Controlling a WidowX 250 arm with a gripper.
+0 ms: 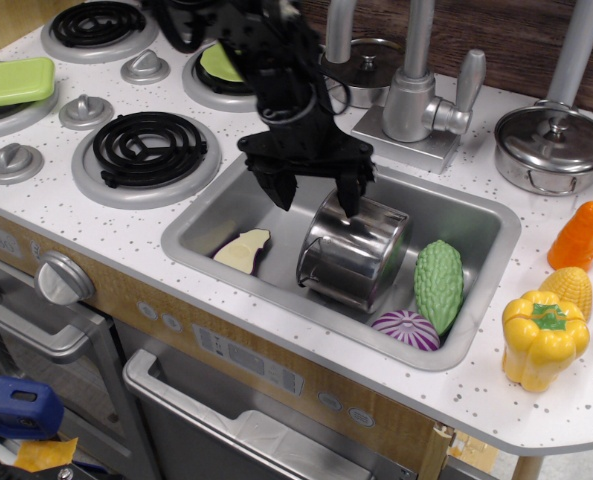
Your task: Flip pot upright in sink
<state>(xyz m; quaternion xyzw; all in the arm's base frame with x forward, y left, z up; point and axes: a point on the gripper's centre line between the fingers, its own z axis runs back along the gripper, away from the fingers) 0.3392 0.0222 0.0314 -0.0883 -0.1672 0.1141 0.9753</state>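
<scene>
The shiny steel pot [358, 258] lies on its side in the middle of the grey sink [481, 216], its open mouth facing the front left. My black gripper [316, 197] hangs open just above the pot's back left edge. One fingertip [349, 203] is at the pot's upper wall, the other [286, 194] is out to the left over the basin. It holds nothing.
In the sink lie an eggplant slice [242, 250], a green bitter gourd [439, 283] and a purple onion half [406, 329]. A faucet [416, 95] stands behind. A lidded steel pot [553, 146], carrot [576, 236], corn [570, 288] and yellow pepper [543, 337] sit at the right. Burners are at the left.
</scene>
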